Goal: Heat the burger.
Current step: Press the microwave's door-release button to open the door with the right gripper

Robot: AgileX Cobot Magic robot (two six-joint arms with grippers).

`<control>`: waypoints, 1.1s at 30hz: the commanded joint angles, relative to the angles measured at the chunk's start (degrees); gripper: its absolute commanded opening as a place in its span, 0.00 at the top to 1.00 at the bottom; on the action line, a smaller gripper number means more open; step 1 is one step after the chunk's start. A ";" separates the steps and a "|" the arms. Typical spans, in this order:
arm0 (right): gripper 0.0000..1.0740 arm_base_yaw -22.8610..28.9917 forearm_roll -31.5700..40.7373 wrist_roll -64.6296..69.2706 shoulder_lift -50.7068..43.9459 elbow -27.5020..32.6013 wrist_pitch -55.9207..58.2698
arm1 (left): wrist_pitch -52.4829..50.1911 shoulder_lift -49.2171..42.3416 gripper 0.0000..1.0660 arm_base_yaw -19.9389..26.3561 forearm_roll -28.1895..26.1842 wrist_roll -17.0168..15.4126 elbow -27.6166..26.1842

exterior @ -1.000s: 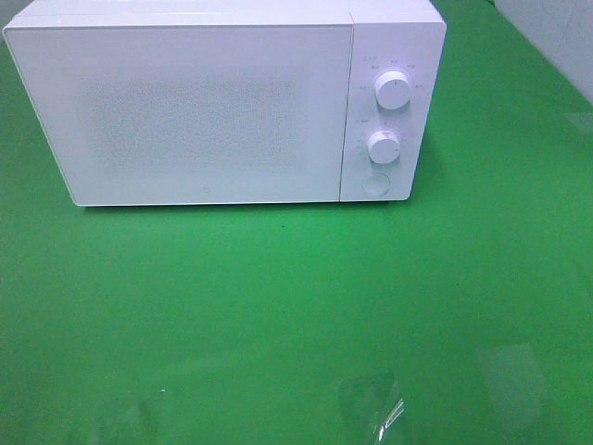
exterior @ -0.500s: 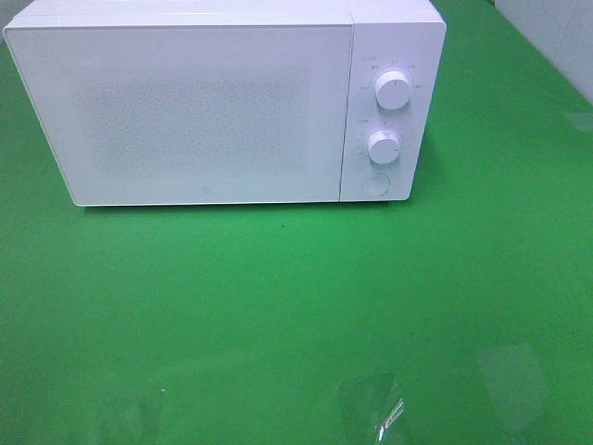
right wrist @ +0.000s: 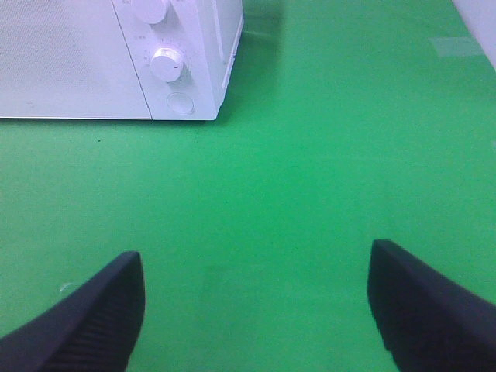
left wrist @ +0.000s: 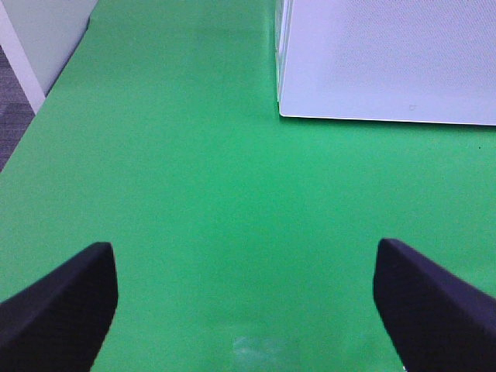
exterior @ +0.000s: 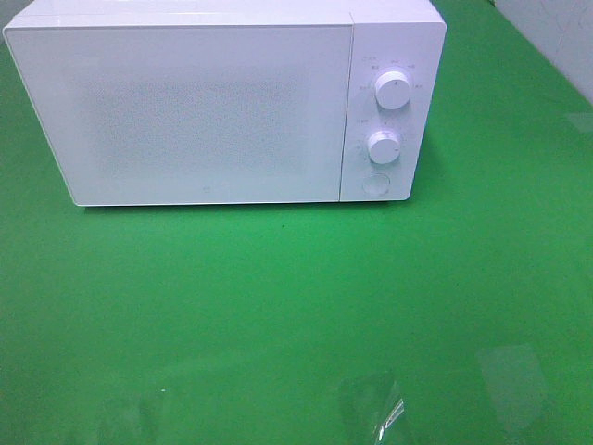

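No burger shows in any view; it is out of view. A white microwave [exterior: 213, 102] stands at the back of the green table with its door shut, two round knobs [exterior: 393, 90] and a round button on its right panel. The left wrist view catches its lower front corner [left wrist: 387, 70], the right wrist view its knob panel [right wrist: 174, 62]. My left gripper [left wrist: 246, 306] is open over bare green surface, nothing between its black fingers [left wrist: 58, 310]. My right gripper [right wrist: 256, 310] is likewise open and empty, well short of the microwave. Neither arm shows in the exterior high view.
The green table [exterior: 278, 306] runs in front of the microwave. A white wall panel [left wrist: 39, 39] borders the table's left edge, with grey floor beside it. A pale wall [exterior: 556, 37] stands at the back right.
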 commanded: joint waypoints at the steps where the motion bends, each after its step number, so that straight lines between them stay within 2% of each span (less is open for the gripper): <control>1: 0.31 -0.29 -0.46 0.06 -1.49 0.06 -0.52 | -0.57 -0.86 0.23 0.06 -0.52 0.11 0.00; 33: 0.32 -0.17 -0.40 -0.17 -0.40 -1.15 -2.06 | -0.57 -0.86 0.23 0.06 -0.52 0.11 0.00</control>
